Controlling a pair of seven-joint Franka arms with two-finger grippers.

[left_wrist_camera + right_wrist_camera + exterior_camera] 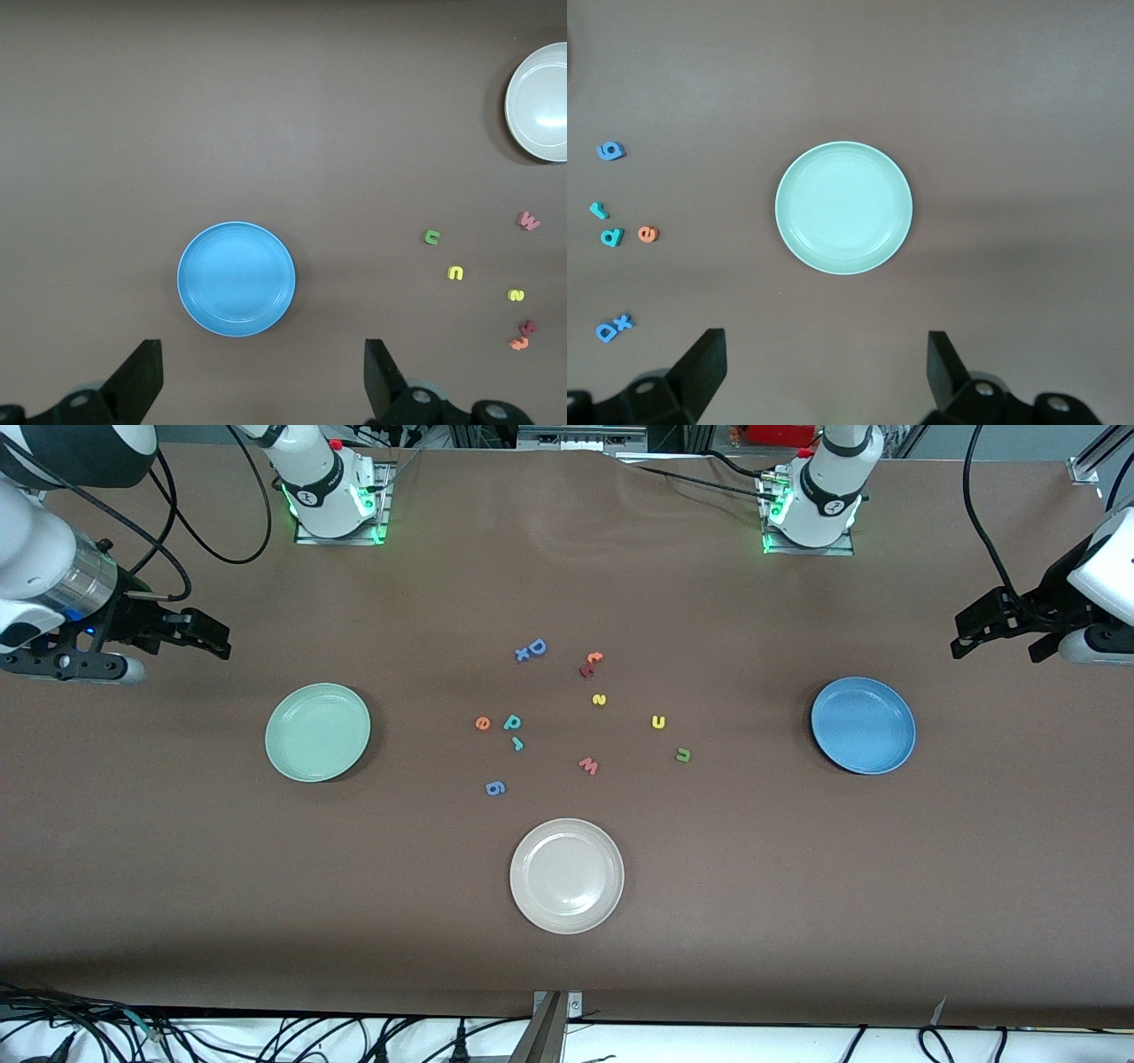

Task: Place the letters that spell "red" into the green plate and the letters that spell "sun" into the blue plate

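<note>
The green plate point(317, 732) lies toward the right arm's end and the blue plate point(863, 724) toward the left arm's end, both with nothing on them. Between them the letters lie loose on the table: orange e point(482, 724), teal d point(512, 722), teal r point(516, 744), yellow s point(599, 700), yellow u point(658, 722), green n point(682, 755). My right gripper point(826, 347) hangs open above the table beside the green plate point(843, 207). My left gripper point(263, 354) hangs open beside the blue plate point(236, 279). Neither holds anything.
A beige-white plate point(566, 875) lies nearer the front camera than the letters. Other letters lie among them: a blue D with an x point(532, 649), a red and orange pair point(590, 662), a pink w point(588, 765), a blue g point(495, 787).
</note>
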